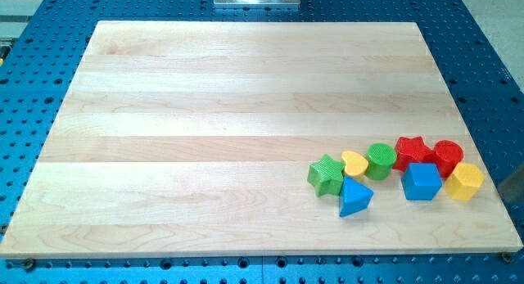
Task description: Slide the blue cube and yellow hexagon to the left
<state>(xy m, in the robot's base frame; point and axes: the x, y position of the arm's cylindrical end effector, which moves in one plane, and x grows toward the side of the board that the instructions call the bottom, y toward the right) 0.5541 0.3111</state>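
The blue cube (422,182) sits near the board's lower right. The yellow hexagon (466,181) is just to its right, close to the board's right edge. My tip does not show. Only a blurred grey patch (516,187) lies at the view's right edge, right of the yellow hexagon, off the board.
A red star (412,151) and a red cylinder (447,155) sit just above the cube and hexagon. To the left are a green cylinder (380,160), a yellow heart (354,163), a green star (326,174) and a blue triangle (354,197). The wooden board (205,112) lies on a blue perforated table.
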